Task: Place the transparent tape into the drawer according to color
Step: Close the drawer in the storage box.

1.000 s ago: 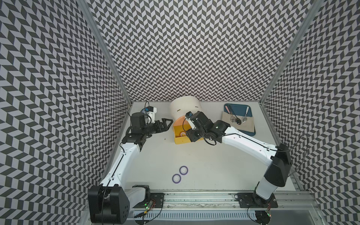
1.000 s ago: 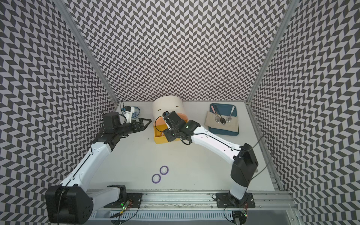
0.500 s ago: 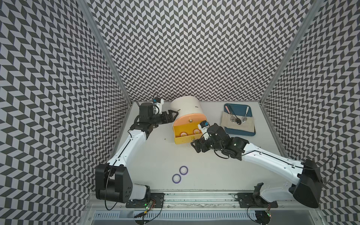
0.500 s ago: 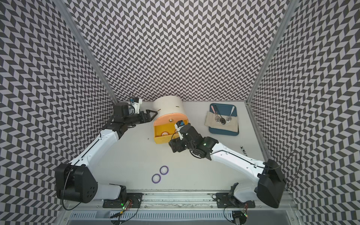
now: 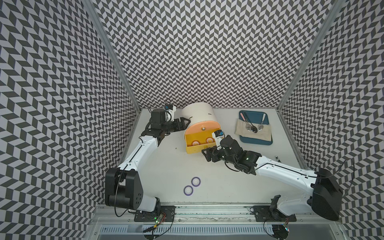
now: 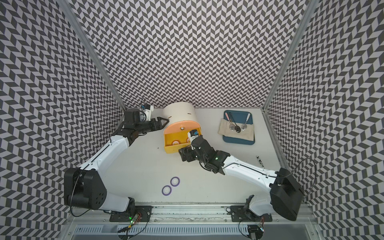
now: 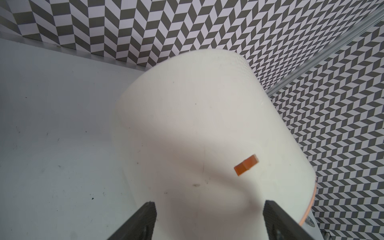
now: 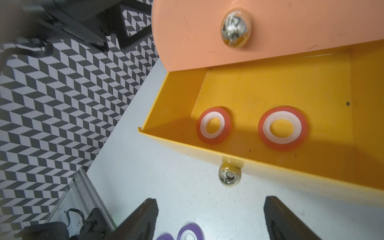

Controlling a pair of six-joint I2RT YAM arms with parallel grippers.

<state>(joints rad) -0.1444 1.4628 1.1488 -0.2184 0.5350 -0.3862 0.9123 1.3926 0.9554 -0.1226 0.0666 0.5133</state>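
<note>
The white arch-topped cabinet point(image 5: 197, 113) point(image 6: 179, 112) stands at the back centre. Its yellow drawer point(image 5: 194, 149) point(image 8: 166, 104) is pulled out, and two orange tape rings point(image 8: 213, 125) point(image 8: 282, 128) lie flat inside. The peach-pink drawer point(image 8: 270, 31) above it is closed. Two purple tape rings point(image 5: 196, 181) point(image 5: 188, 190) lie touching on the table near the front. My right gripper point(image 5: 207, 158) point(image 8: 209, 202) is open and empty, just in front of the yellow drawer's knob point(image 8: 229, 176). My left gripper point(image 5: 184, 124) point(image 7: 209, 205) is open against the cabinet's left side, its white wall between the fingers.
A blue tray point(image 5: 255, 141) at the back right holds a beige cloth point(image 5: 264, 135) with spoons on it. A small dark object point(image 5: 278, 164) lies by the right wall. The patterned walls stand close behind and beside the cabinet.
My right gripper has pulled back from over the yellow drawer to the table in front of it. The left gripper has swung in toward the cabinet's side.
</note>
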